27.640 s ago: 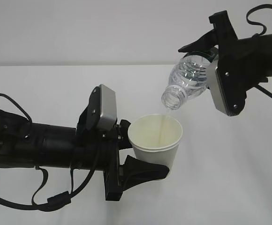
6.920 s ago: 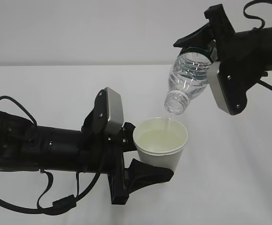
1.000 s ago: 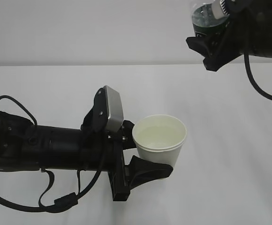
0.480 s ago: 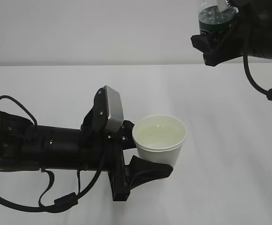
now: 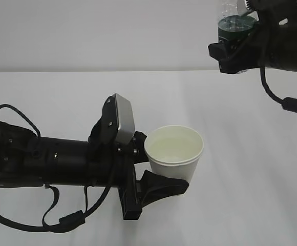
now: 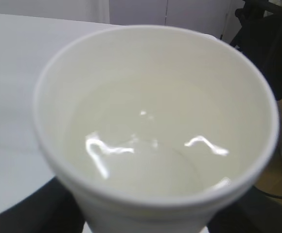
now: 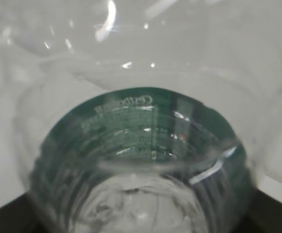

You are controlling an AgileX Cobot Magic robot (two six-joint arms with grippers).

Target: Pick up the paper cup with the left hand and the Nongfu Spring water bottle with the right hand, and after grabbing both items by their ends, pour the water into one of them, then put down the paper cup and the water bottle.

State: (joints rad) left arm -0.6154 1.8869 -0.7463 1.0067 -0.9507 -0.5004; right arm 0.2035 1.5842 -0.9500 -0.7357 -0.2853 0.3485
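Exterior view: my left hand reaches in from the left, low over the white table, jaws closed around the paper cup near its base. The cup stands upright and holds water. At the top right my right hand holds the Nongfu Spring water bottle high above the table, well apart from the cup, jaws clamped on its green-labelled lower part; the bottle's top is cut off by the frame.

Left wrist view: the cup fills the picture, the water glinting inside. My jaws show on either side of it, at the bottom of the picture.

Right wrist view: the clear ribbed bottle is seen close up, its green label showing through the plastic.
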